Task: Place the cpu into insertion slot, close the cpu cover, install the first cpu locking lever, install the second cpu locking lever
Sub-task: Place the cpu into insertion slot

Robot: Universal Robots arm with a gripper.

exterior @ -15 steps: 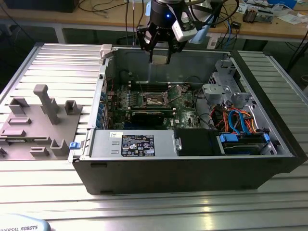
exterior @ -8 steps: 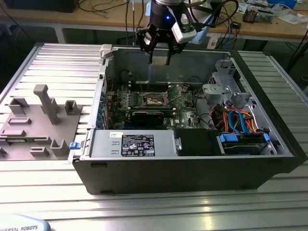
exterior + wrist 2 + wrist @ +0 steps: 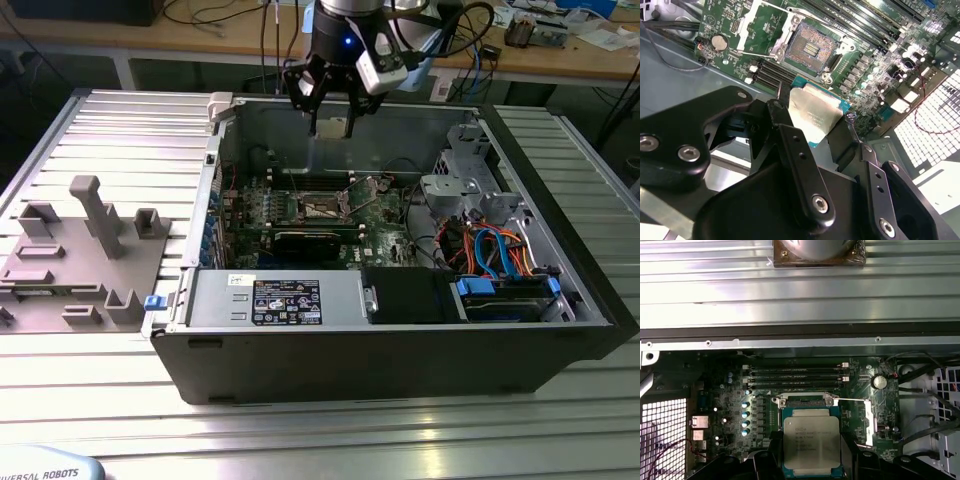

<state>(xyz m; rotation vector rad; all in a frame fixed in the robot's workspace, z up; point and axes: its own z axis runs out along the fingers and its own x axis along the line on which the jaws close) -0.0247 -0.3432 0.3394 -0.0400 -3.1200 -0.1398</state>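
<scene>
Slatted metal table, open case on it. My gripper pinches the cpu by two opposite edges. It's light, stiff, delicate underneath, I judge, so edges only. In the exterior view, the slot lies bare at six o'clock of me.

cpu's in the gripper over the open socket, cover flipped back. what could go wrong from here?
1. The gripper pinches the cpu by its edges alone, above the insertion slot. A slip or a tilted landing could damage the slot's exposed contacts.
2. The cpu cover stands open right beside the slot, so a finger might catch it on the way down.
</scene>
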